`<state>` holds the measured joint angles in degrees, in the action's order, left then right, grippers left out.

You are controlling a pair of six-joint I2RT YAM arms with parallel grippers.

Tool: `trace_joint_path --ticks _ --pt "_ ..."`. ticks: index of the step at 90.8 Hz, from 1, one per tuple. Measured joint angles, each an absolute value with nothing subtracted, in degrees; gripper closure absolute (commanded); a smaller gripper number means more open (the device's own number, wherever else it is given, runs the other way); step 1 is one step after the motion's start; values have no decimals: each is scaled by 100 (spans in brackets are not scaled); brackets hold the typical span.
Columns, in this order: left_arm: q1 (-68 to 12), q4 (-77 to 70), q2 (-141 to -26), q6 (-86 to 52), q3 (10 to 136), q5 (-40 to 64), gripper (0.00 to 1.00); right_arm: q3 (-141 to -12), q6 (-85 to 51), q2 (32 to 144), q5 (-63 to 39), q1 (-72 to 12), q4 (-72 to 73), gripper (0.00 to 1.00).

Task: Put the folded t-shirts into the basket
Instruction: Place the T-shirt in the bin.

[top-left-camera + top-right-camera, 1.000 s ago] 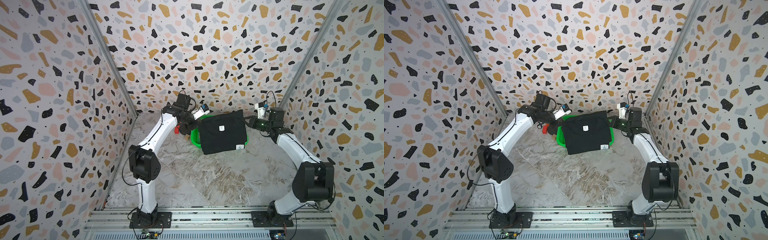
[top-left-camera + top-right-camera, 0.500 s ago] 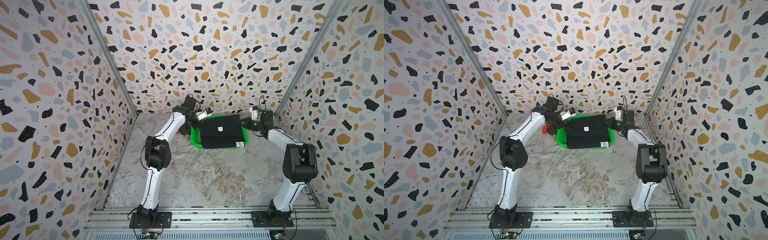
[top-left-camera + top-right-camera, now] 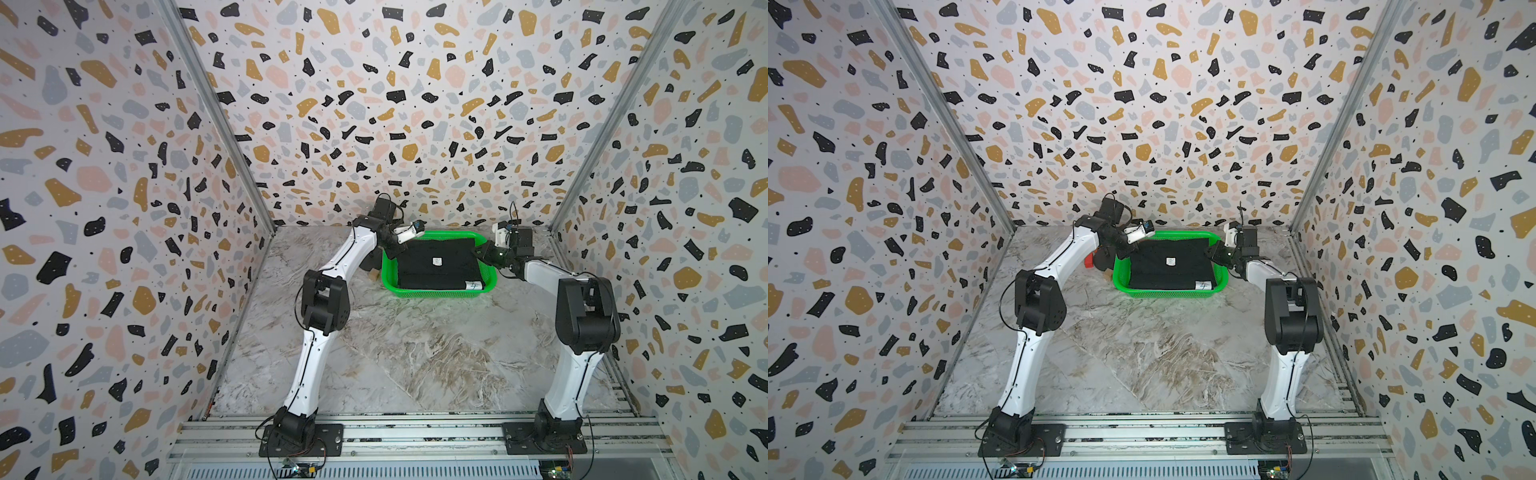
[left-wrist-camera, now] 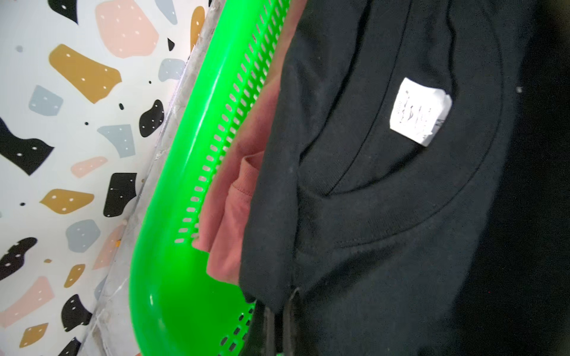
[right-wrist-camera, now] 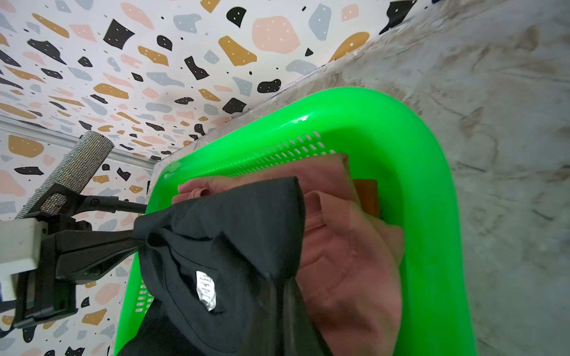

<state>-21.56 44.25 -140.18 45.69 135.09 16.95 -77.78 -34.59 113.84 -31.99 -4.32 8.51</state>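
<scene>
Clamped with left jaws and right jaws on far corners of black t-shirt [image 3: 432, 276]; spread over pink t-shirt [image 5: 345, 262] inside green basket [image 3: 440, 293], far end of bench [image 3: 415, 353].

The black t-shirt [image 3: 424, 275] hides most of the pink t-shirt [image 5: 345, 252], the orange t-shirt [image 5: 367, 194] is just a sliver, and I can't read the neck label [image 4: 419, 111].
</scene>
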Motion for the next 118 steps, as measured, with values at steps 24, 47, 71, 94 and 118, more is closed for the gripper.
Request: trace_joint_path --ticks 24,47,71,94,118 --pt "-2171 4064 -14066 4563 13509 1308 98 -8399 -3439 11782 -3175 -462 762 100" --pt "-2191 3691 -14066 4344 13509 989 49 -8547 -3332 11837 -2963 -473 604 59" --pt "-2220 3769 -13979 3981 13467 884 24 -8547 -3339 11810 -2882 -473 578 53" --pt "-2392 4460 -12910 3623 13319 1435 22 -8545 -2947 10844 -2847 -478 -161 55" --pt "-2563 4689 -10986 3205 11716 2488 34 -8757 -2600 9793 -2742 -751 -2027 82"
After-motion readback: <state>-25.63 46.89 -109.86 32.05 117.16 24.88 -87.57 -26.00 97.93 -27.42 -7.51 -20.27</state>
